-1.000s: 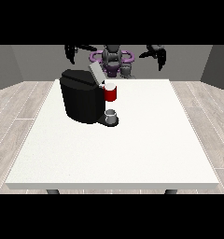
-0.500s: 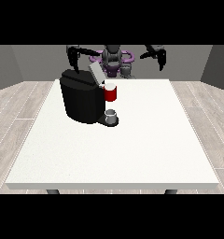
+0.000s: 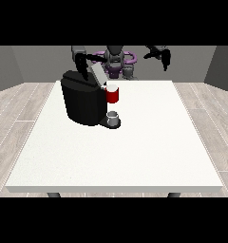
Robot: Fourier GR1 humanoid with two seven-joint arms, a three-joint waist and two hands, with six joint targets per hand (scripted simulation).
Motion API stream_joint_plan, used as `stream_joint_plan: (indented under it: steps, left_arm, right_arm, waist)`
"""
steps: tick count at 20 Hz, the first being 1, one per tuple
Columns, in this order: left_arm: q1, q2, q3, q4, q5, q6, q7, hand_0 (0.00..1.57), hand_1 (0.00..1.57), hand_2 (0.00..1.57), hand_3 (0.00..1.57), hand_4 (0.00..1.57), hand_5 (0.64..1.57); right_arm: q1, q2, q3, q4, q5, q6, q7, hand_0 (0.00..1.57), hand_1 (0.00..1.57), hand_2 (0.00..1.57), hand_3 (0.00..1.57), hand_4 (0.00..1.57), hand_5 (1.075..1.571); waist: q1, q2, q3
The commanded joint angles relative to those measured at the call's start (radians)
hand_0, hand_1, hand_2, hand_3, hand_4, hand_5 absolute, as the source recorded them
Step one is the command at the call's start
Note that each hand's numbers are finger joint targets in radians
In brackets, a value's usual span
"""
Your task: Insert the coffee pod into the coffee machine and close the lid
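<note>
robot hand (image 3: 81,66) lowered toward coffee machine (image 3: 82,97)

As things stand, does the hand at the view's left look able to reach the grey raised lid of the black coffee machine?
Probably yes. The hand at the view's left hangs just above the black coffee machine, right beside the grey raised lid, with nothing visible between them.

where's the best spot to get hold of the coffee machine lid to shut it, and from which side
Probably its raised free edge. The lid stands tilted up above the black coffee machine, over the red pod holder. Coming from the view's left, over the machine's body, looks best, so that the fingers can press it over to the right and down. The hand at the view's left already hangs close beside it.
</note>
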Motion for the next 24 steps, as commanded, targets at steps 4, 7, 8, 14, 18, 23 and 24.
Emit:
stream_joint_plan:
  steps: [4,7,8,14,18,23,24]
  left_arm:
    - [0.016,-0.028,-0.045,-0.099,-0.016,0.055,0.033,0.00,0.00,0.00,0.00,0.38,1.571]
    - [0.051,0.003,-0.022,-0.128,0.007,0.047,0.014,0.00,0.00,0.00,0.00,0.31,1.571]
    - [0.007,0.038,0.020,-0.102,0.016,0.054,0.026,0.00,0.00,0.00,0.00,0.32,1.571]
    - [0.040,-0.028,-0.069,-0.149,-0.034,0.085,0.090,0.00,0.00,0.00,0.00,0.36,1.571]
    - [0.004,0.062,0.010,-0.081,0.012,0.034,0.050,0.00,0.00,0.00,0.00,0.36,1.571]
    - [0.000,0.033,-0.031,-0.103,0.015,0.018,0.076,0.00,0.00,0.00,0.00,0.41,1.571]
    - [-0.006,0.066,0.000,-0.057,0.006,0.020,-0.007,0.00,0.00,0.00,0.00,0.39,1.571]
  right_arm:
    - [-0.139,0.001,0.009,0.054,0.010,-0.012,0.014,0.00,0.00,0.00,0.00,0.08,1.571]
    - [-0.101,0.026,0.037,0.061,0.040,-0.025,-0.046,0.00,0.00,0.00,0.00,0.20,1.571]
    - [-0.154,0.003,0.032,0.052,0.027,0.002,-0.012,0.00,0.00,0.00,0.00,0.16,1.571]
    - [-0.227,-0.033,0.058,0.072,0.061,0.026,0.033,0.00,0.00,0.00,0.00,0.12,1.571]
    - [-0.274,-0.009,0.081,0.030,0.077,0.006,0.037,0.00,0.00,0.00,0.00,0.00,1.571]
    - [-0.274,0.030,0.120,0.014,0.108,-0.024,0.065,0.00,0.00,0.00,0.00,0.00,1.571]
    - [-0.285,0.032,0.145,-0.024,0.125,-0.019,0.052,0.00,0.00,0.00,0.00,0.00,1.571]
  waist:
    - [0.001,0.073,0.0019]
    - [-0.010,0.080,0.0019]
    - [-0.018,0.101,0.0018]
    - [0.029,0.065,0.0023]
    - [0.014,0.120,0.0017]
    - [0.066,0.100,0.0021]
    - [0.041,0.155,0.0010]
